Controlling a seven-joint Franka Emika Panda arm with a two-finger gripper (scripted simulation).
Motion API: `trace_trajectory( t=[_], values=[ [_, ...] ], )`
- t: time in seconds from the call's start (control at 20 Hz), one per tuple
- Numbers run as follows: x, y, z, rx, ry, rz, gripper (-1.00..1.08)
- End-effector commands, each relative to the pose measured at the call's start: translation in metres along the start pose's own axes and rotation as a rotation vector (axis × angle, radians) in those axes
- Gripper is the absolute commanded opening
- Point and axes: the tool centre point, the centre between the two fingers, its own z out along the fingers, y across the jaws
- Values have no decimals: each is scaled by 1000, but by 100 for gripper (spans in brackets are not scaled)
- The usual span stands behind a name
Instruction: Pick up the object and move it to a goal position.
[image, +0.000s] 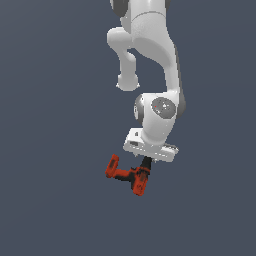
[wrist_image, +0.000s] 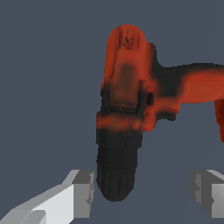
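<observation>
The cordless drill hangs in the air, black chuck pointing between the gripper's spread, non-touching fingers.

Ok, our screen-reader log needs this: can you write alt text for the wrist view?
A red-orange cordless drill hangs in the air against a plain grey-blue background, seen from close above, its black chuck pointing down the frame. The open gripper shows one grey fingertip on each side of the chuck, neither touching it.
</observation>
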Motion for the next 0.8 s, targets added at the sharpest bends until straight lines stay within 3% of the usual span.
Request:
trace_trajectory(
  t=[0.0, 0.75],
  values=[
    [2, -6, 8, -8, 6, 22, 68],
    [3, -14, 29, -19, 14, 50, 68]
  ],
)
